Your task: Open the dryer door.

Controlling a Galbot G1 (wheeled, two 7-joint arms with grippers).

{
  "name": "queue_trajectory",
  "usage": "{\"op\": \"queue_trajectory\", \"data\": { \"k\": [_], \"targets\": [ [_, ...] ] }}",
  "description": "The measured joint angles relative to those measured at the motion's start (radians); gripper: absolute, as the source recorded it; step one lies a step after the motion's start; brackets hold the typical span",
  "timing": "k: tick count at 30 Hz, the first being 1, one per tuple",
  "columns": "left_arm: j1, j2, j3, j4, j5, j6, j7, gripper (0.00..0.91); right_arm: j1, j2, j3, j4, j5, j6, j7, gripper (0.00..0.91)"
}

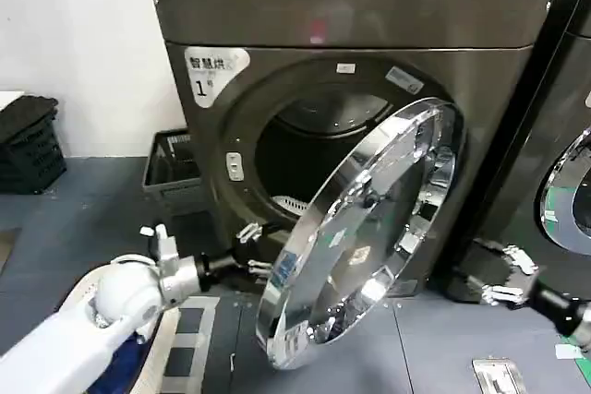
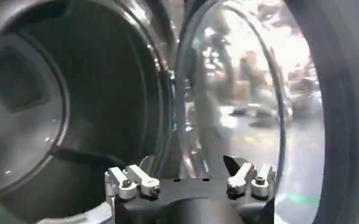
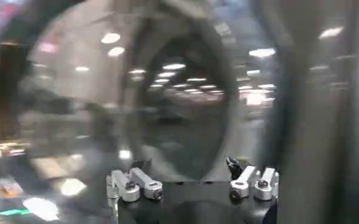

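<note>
Already ajar, dryer door (image 1: 369,228)

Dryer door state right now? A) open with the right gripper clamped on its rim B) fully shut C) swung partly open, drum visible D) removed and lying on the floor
C: the dryer door stands swung out from the front, with the dark drum opening exposed behind it; the left gripper is open beside its free edge, and the right gripper is open and apart from it.

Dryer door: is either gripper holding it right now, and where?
Nothing is held. The left gripper is open beside the dryer door rim's inner edge; the right gripper is open, off to the door's right.
</note>
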Motion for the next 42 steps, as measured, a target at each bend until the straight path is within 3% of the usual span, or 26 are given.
{"op": "queue_trajectory", "data": {
  "k": [5, 11, 15, 20, 25, 31, 42],
  "targets": [
    [-0.044, -0.022, 0.06, 0.001, -0.029, 0.007, -0.005, 0.907, -0.035, 0.052, 0.109, 0.014, -0.126, -0.002, 0.215, 0.907],
    [-0.103, -0.048, 0.133, -0.025, -0.074, 0.011, -0.013, 0.907, -0.076, 0.079, 0.201, 0.053, -0.205, -0.039, 0.509, 0.907],
    [-0.137, -0.066, 0.177, -0.045, -0.075, 0.009, -0.019, 0.907, -0.094, 0.081, 0.258, 0.081, -0.204, -0.07, 0.646, 0.907],
    [-0.181, -0.097, 0.235, -0.045, -0.053, -0.013, -0.048, 0.907, -0.119, 0.073, 0.351, 0.111, -0.159, -0.164, 0.765, 0.907],
    [-0.224, -0.138, 0.289, -0.017, -0.035, -0.038, -0.053, 0.907, -0.132, 0.068, 0.442, 0.118, -0.152, -0.208, 0.795, 0.907],
    [-0.273, -0.198, 0.354, 0.035, 0.005, -0.06, -0.056, 0.907, -0.158, 0.065, 0.532, 0.158, -0.151, -0.299, 0.808, 0.907],
    [-0.349, -0.313, 0.45, 0.117, 0.041, -0.068, -0.103, 0.907, -0.186, 0.067, 0.667, 0.183, -0.157, -0.301, 0.802, 0.907]
  ]
}}
